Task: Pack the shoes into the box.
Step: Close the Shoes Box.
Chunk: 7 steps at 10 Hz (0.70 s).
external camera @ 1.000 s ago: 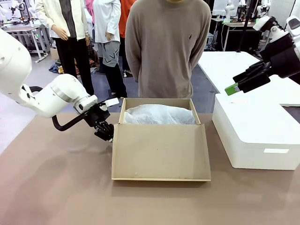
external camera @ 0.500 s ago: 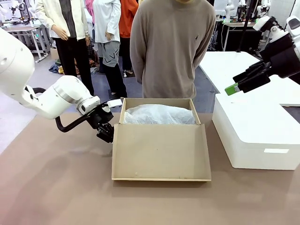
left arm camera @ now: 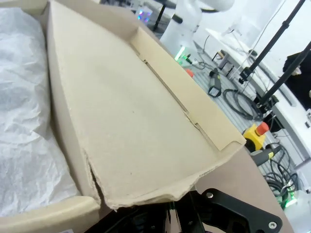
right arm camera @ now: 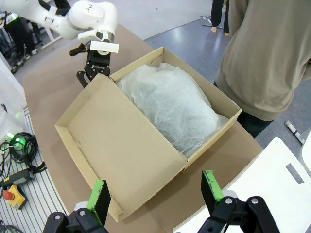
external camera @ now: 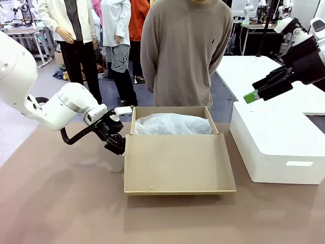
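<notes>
Tan-brown cardboard shoebox sits mid-table, white tissue paper heaped inside, hinged flat lid open toward the robot. At that lid's left corner, the left gripper is pinched closed, apparently gripping the edge. Right gripper hovers wide, well right of the shoebox.

White arms, black grippers, seemingly green pads

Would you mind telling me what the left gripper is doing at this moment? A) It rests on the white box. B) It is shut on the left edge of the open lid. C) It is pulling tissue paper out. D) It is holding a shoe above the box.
B: the left gripper is shut on the left edge of the lid, which lies open in front of the box.
</notes>
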Each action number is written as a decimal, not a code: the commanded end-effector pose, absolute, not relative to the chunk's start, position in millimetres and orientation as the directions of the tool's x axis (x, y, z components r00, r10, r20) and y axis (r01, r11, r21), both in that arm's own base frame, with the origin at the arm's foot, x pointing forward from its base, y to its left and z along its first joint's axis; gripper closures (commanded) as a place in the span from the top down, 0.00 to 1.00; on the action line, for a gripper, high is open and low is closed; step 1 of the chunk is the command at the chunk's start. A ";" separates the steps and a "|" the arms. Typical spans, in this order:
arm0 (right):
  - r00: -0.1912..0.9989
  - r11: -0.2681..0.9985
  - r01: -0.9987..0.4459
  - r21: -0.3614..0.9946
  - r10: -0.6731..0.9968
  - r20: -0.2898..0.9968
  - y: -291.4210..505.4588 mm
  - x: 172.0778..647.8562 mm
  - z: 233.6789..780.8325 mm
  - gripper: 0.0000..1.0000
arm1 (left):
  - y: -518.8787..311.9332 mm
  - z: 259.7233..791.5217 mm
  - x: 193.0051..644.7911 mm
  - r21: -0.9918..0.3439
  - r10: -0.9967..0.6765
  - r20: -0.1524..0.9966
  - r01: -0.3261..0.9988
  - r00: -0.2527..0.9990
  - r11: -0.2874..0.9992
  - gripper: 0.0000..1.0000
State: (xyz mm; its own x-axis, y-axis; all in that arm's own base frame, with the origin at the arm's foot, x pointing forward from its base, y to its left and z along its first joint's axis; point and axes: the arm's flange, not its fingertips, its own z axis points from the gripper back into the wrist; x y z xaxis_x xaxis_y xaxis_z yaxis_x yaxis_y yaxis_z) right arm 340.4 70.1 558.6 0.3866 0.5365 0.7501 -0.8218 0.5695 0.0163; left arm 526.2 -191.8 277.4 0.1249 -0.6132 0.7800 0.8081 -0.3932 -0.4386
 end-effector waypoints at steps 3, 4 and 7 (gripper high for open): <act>0.386 0.570 -0.821 0.017 0.533 0.753 69.7 341.4 558.3 1.00 | -194.2 278.2 526.3 -0.425 -0.466 0.864 0.771 0.189 -0.474 0.00; 0.386 0.570 -0.821 0.017 0.533 0.753 69.7 341.4 558.3 1.00 | -194.7 278.9 525.6 -0.424 -0.463 0.865 0.776 0.194 -0.466 0.00; 0.386 0.570 -0.821 0.017 0.533 0.753 69.7 341.4 558.3 1.00 | -193.8 283.4 523.7 -0.430 -0.436 0.872 0.778 0.224 -0.459 0.00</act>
